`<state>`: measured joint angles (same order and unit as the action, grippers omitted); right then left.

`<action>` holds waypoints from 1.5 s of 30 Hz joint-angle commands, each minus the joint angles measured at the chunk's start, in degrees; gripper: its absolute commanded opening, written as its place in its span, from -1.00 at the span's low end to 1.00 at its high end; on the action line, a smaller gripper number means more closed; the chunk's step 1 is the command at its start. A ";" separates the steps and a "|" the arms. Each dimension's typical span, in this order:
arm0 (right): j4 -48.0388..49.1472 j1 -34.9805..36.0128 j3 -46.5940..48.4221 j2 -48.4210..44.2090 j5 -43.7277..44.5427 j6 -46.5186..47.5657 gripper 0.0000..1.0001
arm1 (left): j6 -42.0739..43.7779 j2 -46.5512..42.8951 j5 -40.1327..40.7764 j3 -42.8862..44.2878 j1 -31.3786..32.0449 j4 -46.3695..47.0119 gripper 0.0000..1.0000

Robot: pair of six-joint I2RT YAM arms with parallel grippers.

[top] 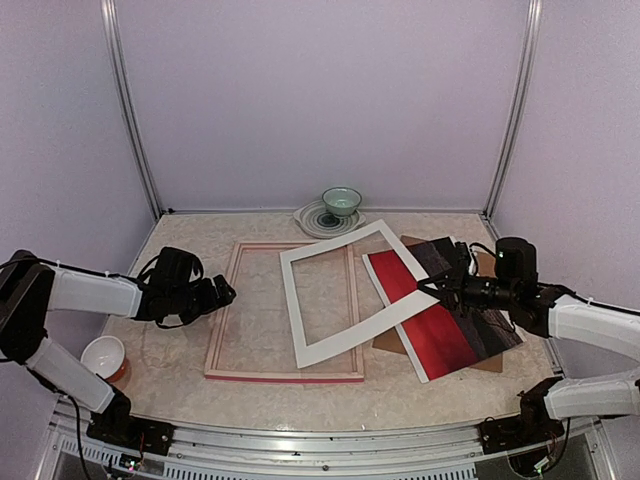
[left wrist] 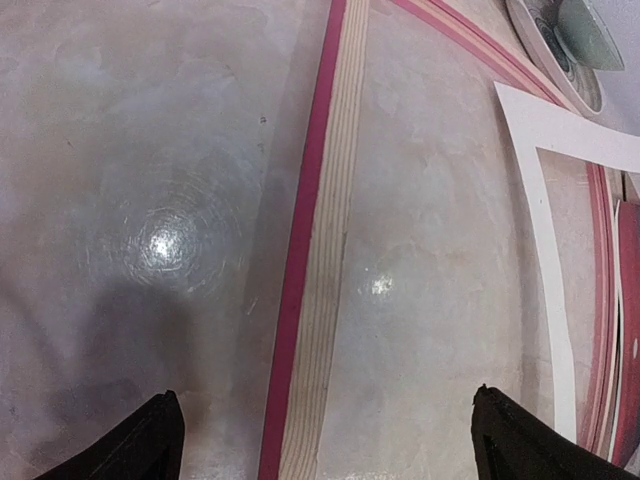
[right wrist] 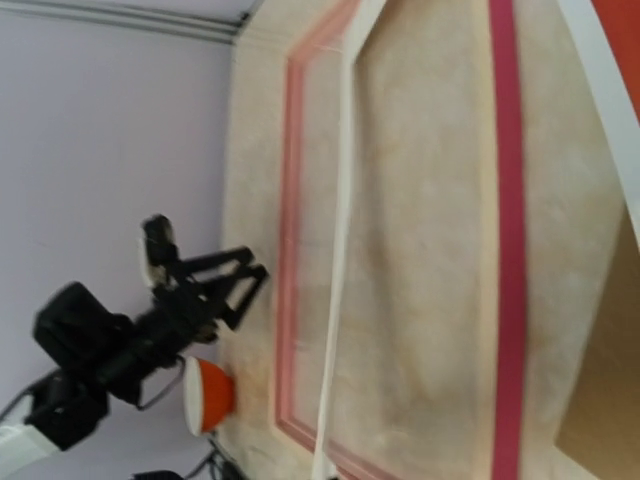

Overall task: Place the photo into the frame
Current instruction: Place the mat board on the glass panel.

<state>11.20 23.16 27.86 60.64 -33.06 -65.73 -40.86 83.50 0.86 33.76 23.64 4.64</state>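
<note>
The photo (top: 445, 335), a large rectangular sunset print, red with a dark band along its right side, lies flat at the right of the table on a plain brown hardboard backing (top: 488, 364), outside the frame. A white card mat with a rectangular opening (top: 335, 243) overlaps the photo's left corner and crosses the right rail of the frame (top: 286, 377), a thin-railed rectangle lying pale wood up with pink-red edges at centre. Judged as handling: the print looks light, thin and flexible, likely to crease or slide if pinched mid-sheet. The safest hold appears to be a free edge or corner that overhangs the backing, once the mat is off it. The right gripper (top: 428, 288) is pressed together, well above the photo's left edge by the mat. Whether it nips anything cannot be told. The left gripper (left wrist: 325, 445) is spread wide, its fingers astride the frame's left rail, holding nothing. A green bowl on a white plate (top: 342, 203) stands at the far edge and an orange-and-white cup (top: 105, 358) at near left.
</note>
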 commanded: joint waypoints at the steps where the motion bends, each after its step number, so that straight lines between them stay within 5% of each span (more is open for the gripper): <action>1: -5.41 3.01 0.95 0.18 5.41 2.10 -1.00 | -1.65 1.14 -1.65 -1.99 -0.37 3.94 0.97; 21: -1.57 16.52 -1.00 0.62 27.55 -5.54 -1.00 | -6.44 5.17 -1.74 -3.44 8.53 8.87 0.84; 45: 3.20 23.66 2.80 10.80 29.15 -4.70 -1.00 | -5.51 3.58 -1.04 -2.25 8.36 6.87 0.85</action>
<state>11.97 45.25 29.12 69.38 -3.86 -69.01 -46.35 87.35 0.49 30.92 31.92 13.91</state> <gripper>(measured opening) 0.004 0.926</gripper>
